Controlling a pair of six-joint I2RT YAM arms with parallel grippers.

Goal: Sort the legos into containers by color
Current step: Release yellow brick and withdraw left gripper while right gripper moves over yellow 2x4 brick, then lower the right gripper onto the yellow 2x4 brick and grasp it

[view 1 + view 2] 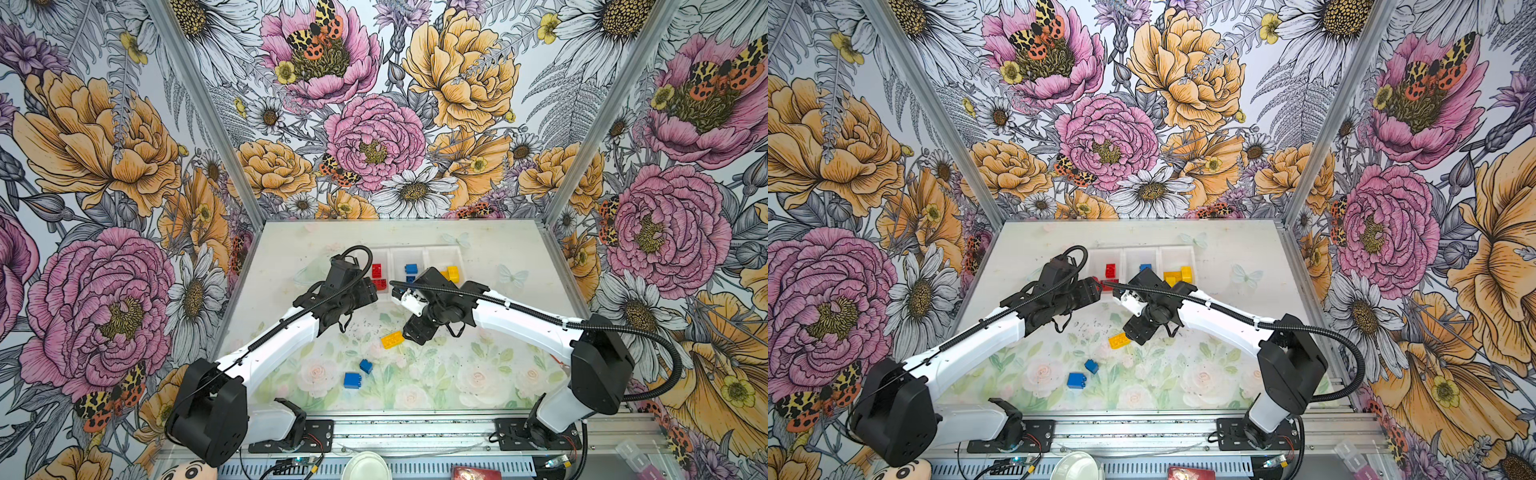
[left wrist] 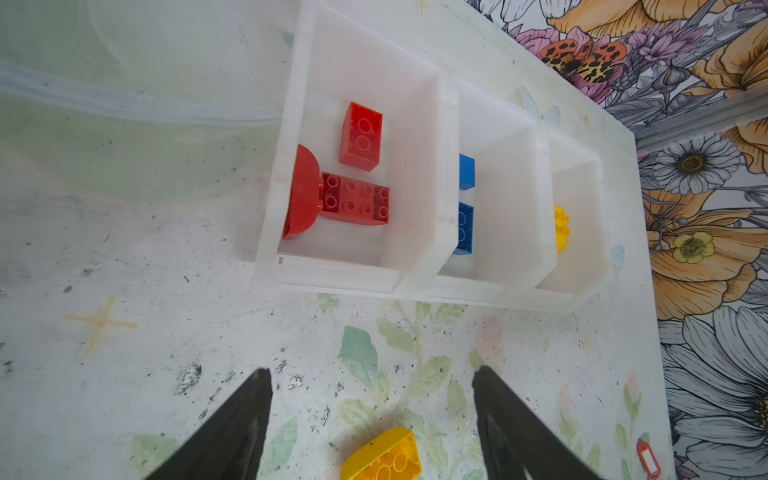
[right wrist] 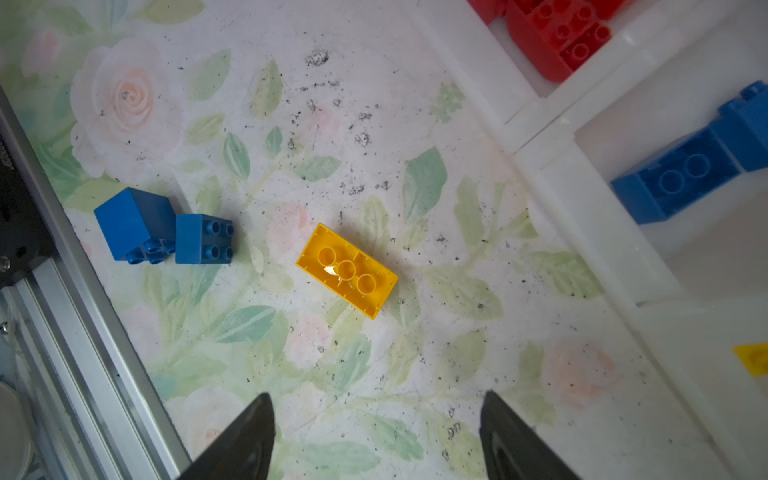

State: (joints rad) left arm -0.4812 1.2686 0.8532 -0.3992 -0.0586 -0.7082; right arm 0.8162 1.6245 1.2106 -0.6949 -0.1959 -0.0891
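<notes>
Jaws apart and empty, the left gripper [image 2: 370,370] and right gripper [image 3: 377,395] are being held over the table [image 3: 374,124]. A yellow brick [image 3: 347,271] (underside up) and two blue bricks [image 3: 203,239] are being left loose outside the white tray [image 2: 332,276], where red bricks [image 2: 360,136], blue and yellow are being kept in separate bins.

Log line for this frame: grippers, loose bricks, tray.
left gripper: open, empty | right gripper: open, empty | loose: yellow brick, two tipped blue bricks | tray: colors separated
</notes>
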